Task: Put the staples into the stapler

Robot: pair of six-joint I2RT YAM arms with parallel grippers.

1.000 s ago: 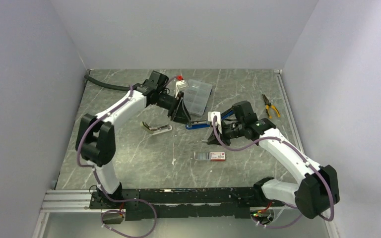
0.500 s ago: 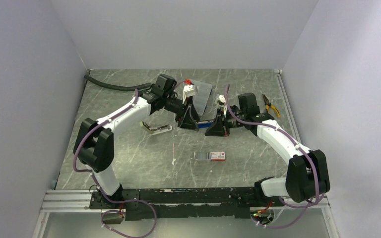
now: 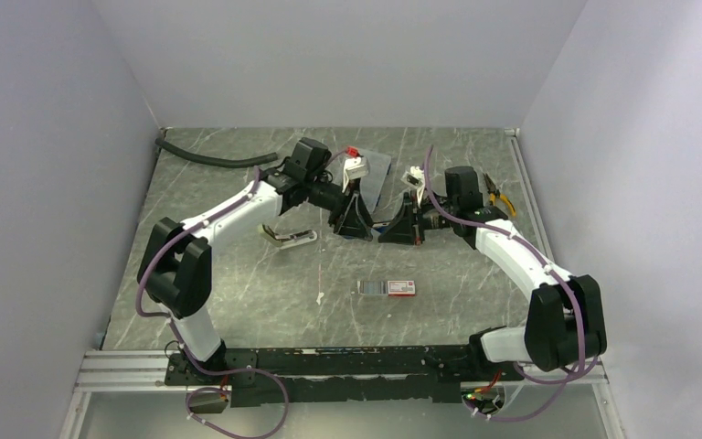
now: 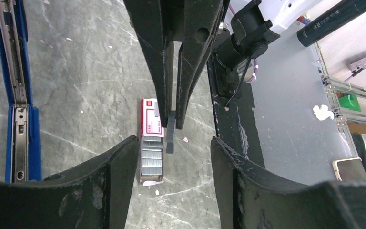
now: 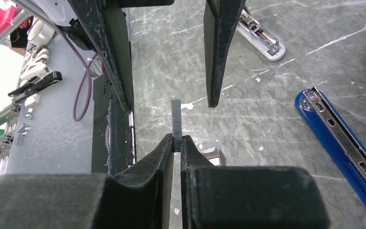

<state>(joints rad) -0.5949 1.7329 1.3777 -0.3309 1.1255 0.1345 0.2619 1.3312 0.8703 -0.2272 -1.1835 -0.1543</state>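
Staples (image 4: 151, 160) in open box (image 4: 151, 119); right tool (image 5: 177, 140) clamped on one strip (image 5: 176, 119), left tool (image 4: 173, 143) apart

Pinches a grey staple strip (image 4: 170, 138) in the right claw (image 4: 172, 121), clear between the left claw's (image 4: 174, 140) spread fingers, above the red-ended staple box (image 4: 151, 121) on the desk (image 4: 86, 71); open blue stapler (image 4: 19, 95) alongside.

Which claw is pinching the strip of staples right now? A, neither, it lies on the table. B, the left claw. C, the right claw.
C: the right claw is shut on the strip of staples, which sticks out beyond it, while the left claw stands open opposite it.
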